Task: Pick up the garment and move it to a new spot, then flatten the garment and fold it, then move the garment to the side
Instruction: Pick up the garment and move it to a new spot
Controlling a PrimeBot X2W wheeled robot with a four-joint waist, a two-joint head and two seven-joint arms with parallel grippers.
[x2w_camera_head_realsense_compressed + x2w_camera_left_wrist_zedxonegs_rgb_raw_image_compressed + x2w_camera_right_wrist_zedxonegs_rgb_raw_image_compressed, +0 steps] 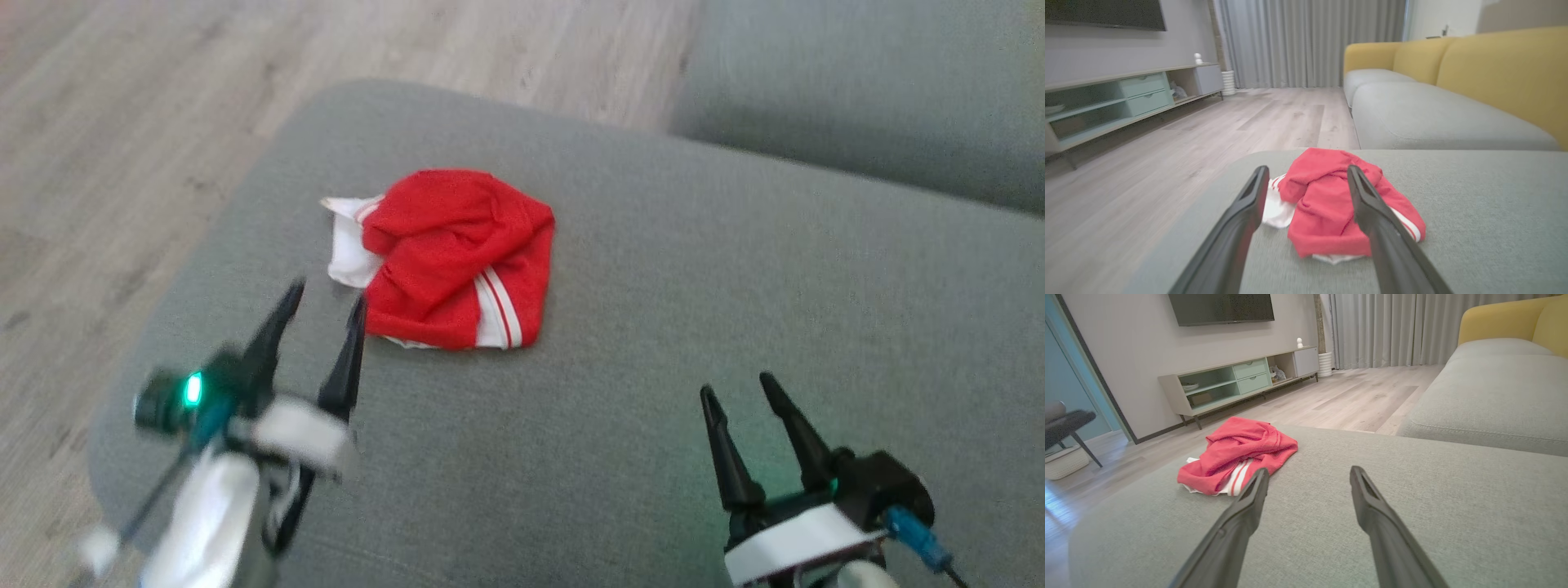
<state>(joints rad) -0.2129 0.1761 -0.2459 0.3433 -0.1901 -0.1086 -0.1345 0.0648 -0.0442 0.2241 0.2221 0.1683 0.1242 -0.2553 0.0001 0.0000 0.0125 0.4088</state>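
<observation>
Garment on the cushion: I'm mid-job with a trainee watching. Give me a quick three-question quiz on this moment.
1. True or false: the red and white garment lies flat and folded on the grey cushion.
2. Which gripper is nearer the garment? A) left gripper B) right gripper C) both equally near
3. Fill in: both grippers are ____ and hold nothing.

Key:
1. False. It lies crumpled in a heap.
2. A. Its fingertips are close by the garment's edge, while the right gripper is well clear of it.
3. open
</observation>
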